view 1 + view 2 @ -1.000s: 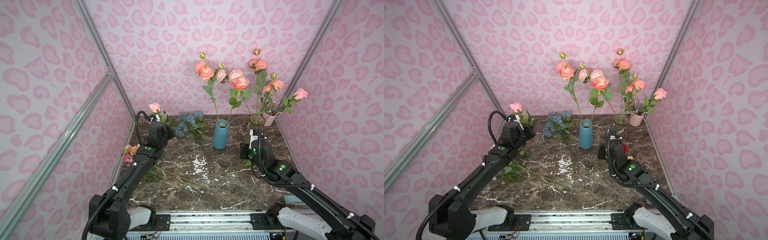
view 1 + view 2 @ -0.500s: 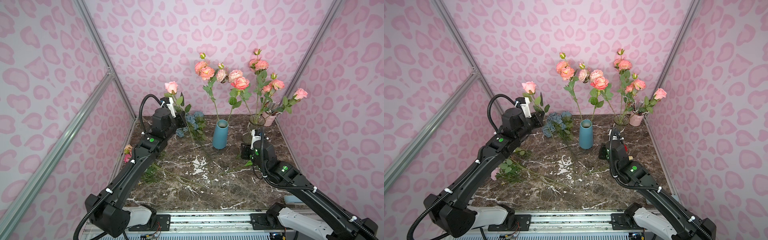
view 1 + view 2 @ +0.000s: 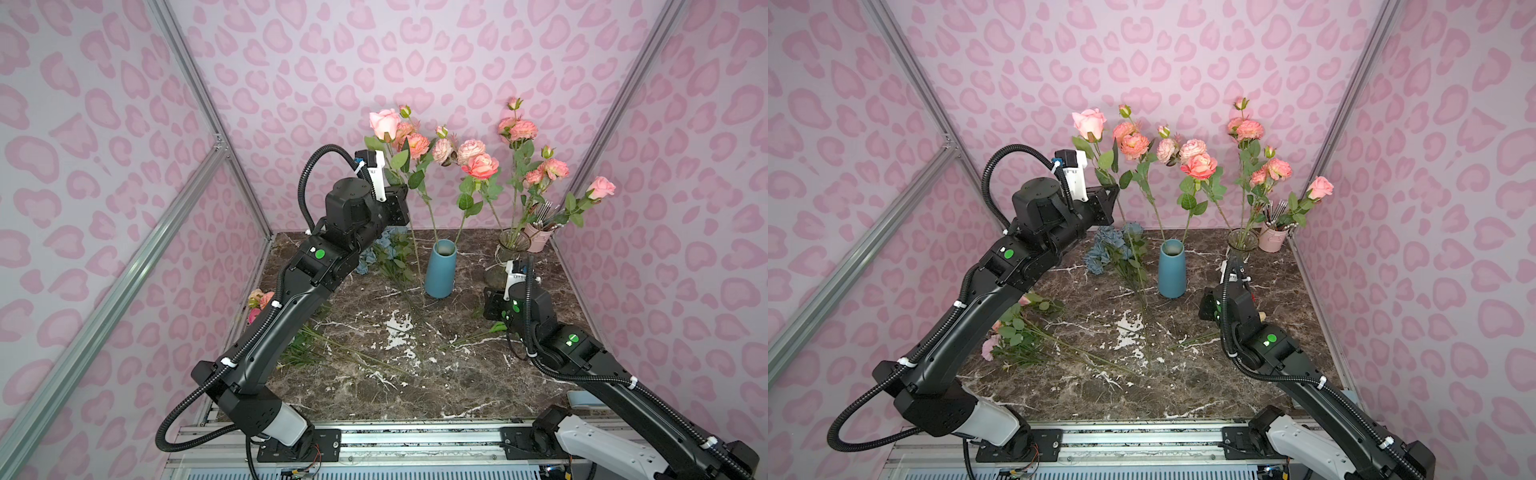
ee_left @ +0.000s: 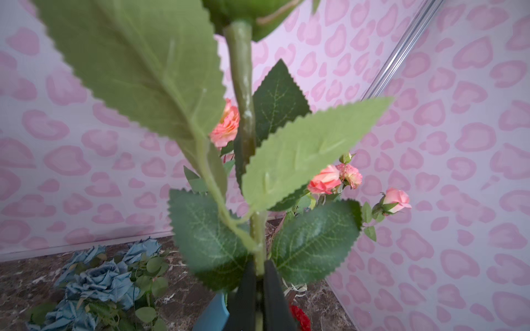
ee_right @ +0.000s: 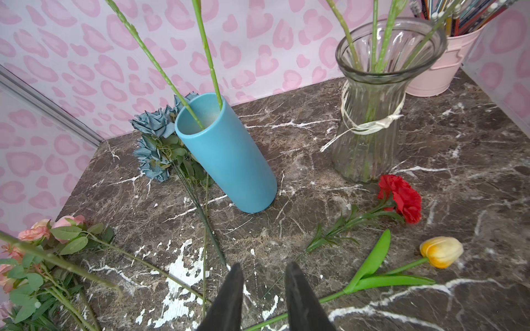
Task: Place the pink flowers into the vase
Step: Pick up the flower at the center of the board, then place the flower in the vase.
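Dusty-blue hydrangea bunch [image 5: 155, 143] lies flat on the dark marble tabletop [image 3: 1100, 390], near the back wall. Red bloom [image 5: 401, 197] and yellow tulip [image 5: 441, 251] lie close together but not touching, stems on the marble, tulip w/ a bright green leaf. Pink bucket [image 3: 1272, 239] of pencils [image 5: 464, 17] stands upright in the back right corner. Walls [image 3: 415, 50] – pale pink w/ darker pink blotch print.

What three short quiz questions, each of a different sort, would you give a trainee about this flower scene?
1. True or false: the left gripper is shut on a pink rose.
2. How many stems stand in the blue vase? A) one B) two C) four
3. Which lies nearer the glass vase: the red bloom or the yellow tulip?
Key: 1 true; 2 B; 3 the red bloom.
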`<state>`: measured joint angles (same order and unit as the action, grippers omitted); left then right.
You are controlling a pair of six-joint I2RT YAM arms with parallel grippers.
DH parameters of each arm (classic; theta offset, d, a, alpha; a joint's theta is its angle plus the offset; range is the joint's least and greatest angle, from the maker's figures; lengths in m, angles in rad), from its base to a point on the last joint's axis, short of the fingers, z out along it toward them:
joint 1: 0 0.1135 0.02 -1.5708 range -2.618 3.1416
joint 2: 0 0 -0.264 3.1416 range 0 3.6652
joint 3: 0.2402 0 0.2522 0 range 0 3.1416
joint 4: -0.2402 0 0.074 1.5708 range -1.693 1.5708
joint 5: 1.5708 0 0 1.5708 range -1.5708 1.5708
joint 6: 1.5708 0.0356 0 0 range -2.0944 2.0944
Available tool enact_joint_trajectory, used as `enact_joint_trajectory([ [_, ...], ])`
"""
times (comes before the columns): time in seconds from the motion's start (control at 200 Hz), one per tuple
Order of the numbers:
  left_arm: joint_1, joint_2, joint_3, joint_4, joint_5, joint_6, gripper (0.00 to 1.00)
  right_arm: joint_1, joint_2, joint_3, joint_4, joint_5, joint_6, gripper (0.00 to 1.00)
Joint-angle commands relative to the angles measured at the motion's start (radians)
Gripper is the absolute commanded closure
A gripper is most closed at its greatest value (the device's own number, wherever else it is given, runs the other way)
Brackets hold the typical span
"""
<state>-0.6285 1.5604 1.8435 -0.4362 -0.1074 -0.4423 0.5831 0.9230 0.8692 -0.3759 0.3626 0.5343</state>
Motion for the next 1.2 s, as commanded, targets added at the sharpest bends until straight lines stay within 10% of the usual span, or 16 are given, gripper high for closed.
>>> enact_joint_trajectory([
  [0.0,-0.013,-0.009,0.023,0.088,-0.020,0.032,0.96,0.000,0.001,0.003,0.008,-0.002,0.010,0.70],
  [0.515,-0.048,0.013,-0.046,0.525,-0.103,0.140,0.96,-0.006,0.022,0.026,0.012,0.000,0.001,0.71],
  [1.195,-0.165,0.266,0.162,0.515,-0.249,0.377,0.96,-0.076,-0.014,-0.010,0.013,-0.036,-0.021,0.71],
])
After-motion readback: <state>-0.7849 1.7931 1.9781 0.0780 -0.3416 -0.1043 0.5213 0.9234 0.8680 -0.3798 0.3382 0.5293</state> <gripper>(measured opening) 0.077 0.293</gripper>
